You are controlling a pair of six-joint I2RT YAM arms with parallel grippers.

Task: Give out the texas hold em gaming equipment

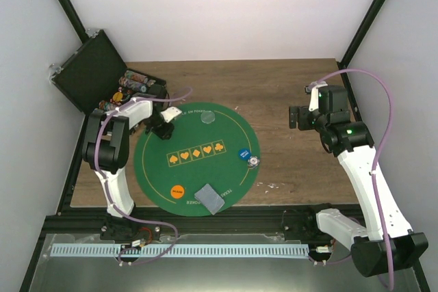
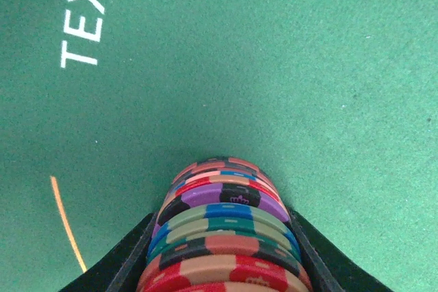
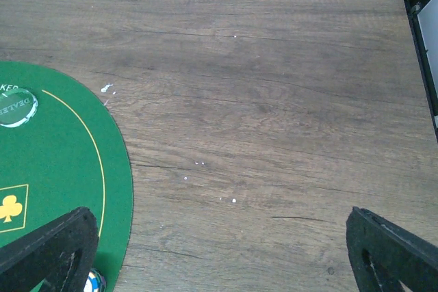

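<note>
The round green mat looks like matt, finely fuzzy cloth, the brown table top is dull wood with visible grain, the stack of multicoloured round chips seems smooth, slightly shiny plastic, and the clear round disc looks like glossy transparent plastic.

The wooden table carries a round green mat. Beyond the mat's far-left edge lies an open black case. Right of the mat, small white specks dot the wood.
</note>
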